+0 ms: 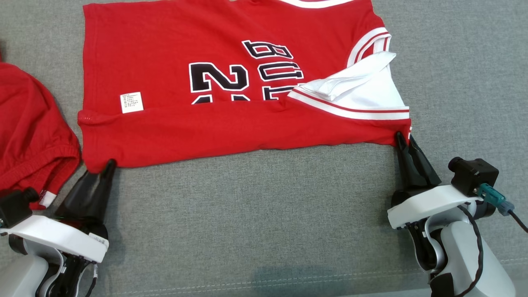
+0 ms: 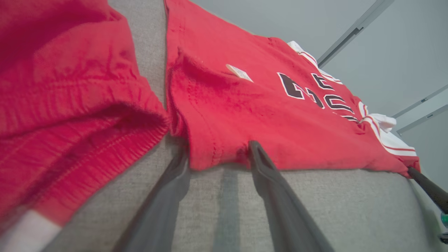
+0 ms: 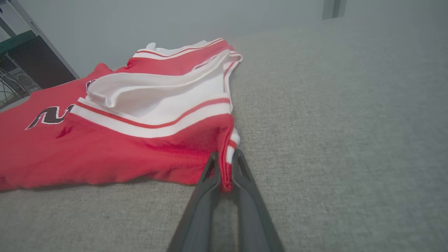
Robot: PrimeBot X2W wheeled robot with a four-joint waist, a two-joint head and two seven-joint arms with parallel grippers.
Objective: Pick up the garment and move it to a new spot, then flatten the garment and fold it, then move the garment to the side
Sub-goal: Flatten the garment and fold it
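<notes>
Grey woven upholstery (image 1: 264,214) spreads under everything, with a plain grey wall behind it in both wrist views. On it lies the red jersey (image 1: 231,132), spread wide and folded once along its length. Its near edge runs from one gripper's fingertips across to the other's. Black, white-edged numerals and letters (image 1: 243,78) show beyond the fold, their near parts covered by it. A small white care label (image 1: 131,102) sits on the cloth ahead of the left gripper (image 2: 218,149). Ahead of the right gripper (image 1: 405,138), the armhole is turned over, showing white lining (image 1: 371,88) edged with red-and-white striped trim.

The right gripper has its two dark fingers pressed together on the jersey's near right corner. In the right wrist view the red hem, with a bit of white stripe, is pinched between the tips.

The left gripper's fingers stand spread apart at the near left corner. In the left wrist view the corner of the cloth lies in the gap between them, with one fingertip touching the hem, and nothing is pinched.

To the left of the left gripper lies a second red garment (image 1: 33,132) with a gathered, ribbed edge, just beside the jersey; whether the two touch I cannot tell. In the right wrist view, a dark cabinet (image 3: 38,59) stands far off to the left, beyond the jersey.
</notes>
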